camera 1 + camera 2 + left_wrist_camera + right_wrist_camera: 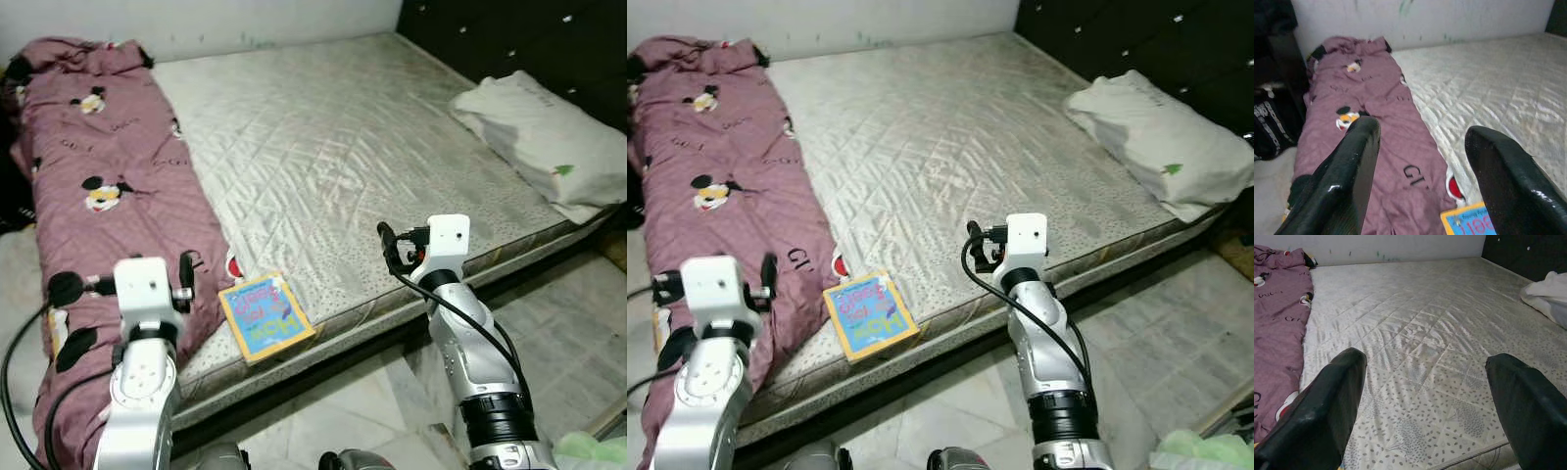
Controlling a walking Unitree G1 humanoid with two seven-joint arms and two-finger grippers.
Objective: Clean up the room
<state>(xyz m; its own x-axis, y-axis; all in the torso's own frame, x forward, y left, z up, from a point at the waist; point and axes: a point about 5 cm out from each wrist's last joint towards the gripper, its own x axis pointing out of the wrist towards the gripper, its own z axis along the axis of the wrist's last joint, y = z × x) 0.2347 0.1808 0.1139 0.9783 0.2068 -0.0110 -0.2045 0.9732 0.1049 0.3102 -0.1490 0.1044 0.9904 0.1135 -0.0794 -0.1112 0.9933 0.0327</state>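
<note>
Left gripper (1420, 171): fingers apart, empty, raised over the bed's near edge, above the blanket.
Right gripper (1425, 406): fingers wide apart, empty, hovering over the bare mattress (333, 147) near its front edge.
Book (266, 317): at about 3 o'clock from the left gripper, lying flat at the mattress edge, one corner overhanging the floor.
Blanket (108, 196): purple, bunched along the bed's left side, touching the book.
Pillow (539, 142): at about 2 o'clock, right end by the headboard.
Risk: a nudge could tip the overhanging book onto the floor; the flat cover gives little to pinch.
Risk: the left fingers may snag the blanket beside it.
</note>
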